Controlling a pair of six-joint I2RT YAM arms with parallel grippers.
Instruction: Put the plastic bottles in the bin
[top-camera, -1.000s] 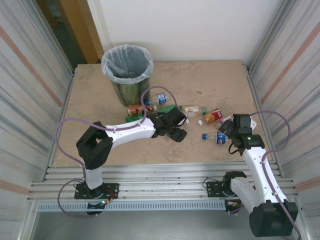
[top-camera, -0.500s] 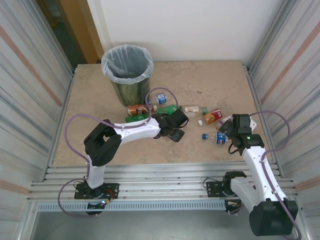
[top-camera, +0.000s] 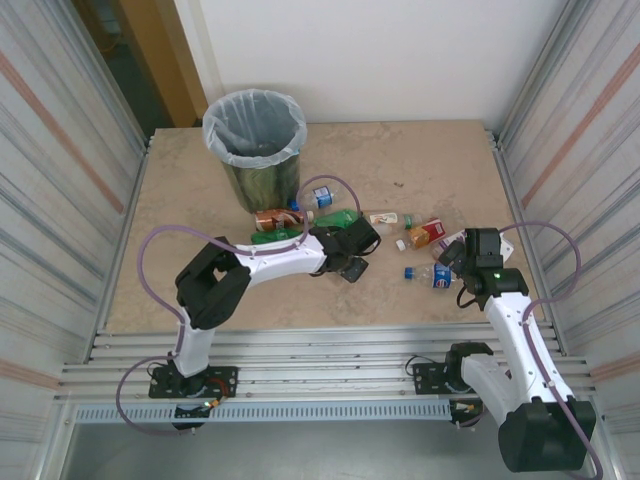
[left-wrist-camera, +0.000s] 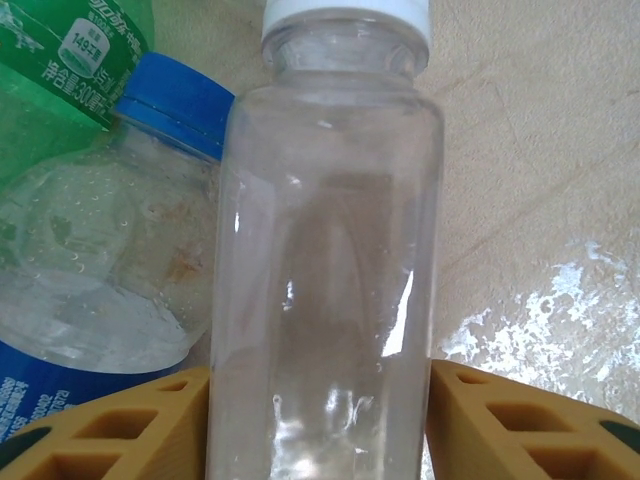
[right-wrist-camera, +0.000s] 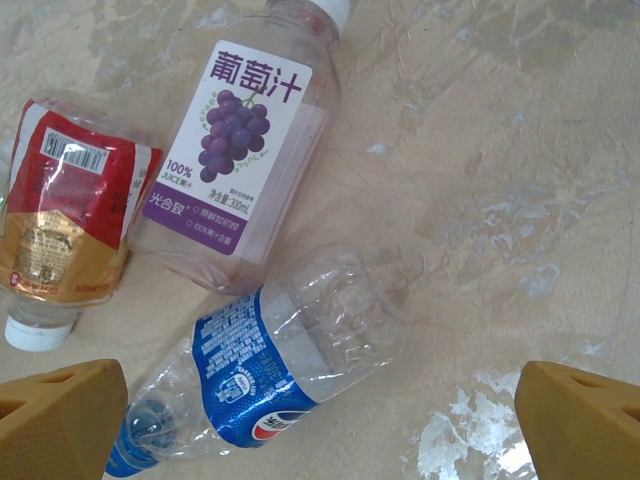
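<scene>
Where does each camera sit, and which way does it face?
Top external: above and behind, looking down at table, bin and both arms.
Left wrist: on the left hand, facing a clear white-capped bottle between its yellow fingers.
Right wrist: on the right hand, facing down at lying bottles; fingertips show.
Right wrist and top external share the blue-labelled bottle.

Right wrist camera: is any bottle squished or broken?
Yes. The blue-labelled bottle lying low in the view is crumpled, its clear sides dented in. The grape juice bottle beside it keeps its smooth shape. Nothing looks spilled.
</scene>
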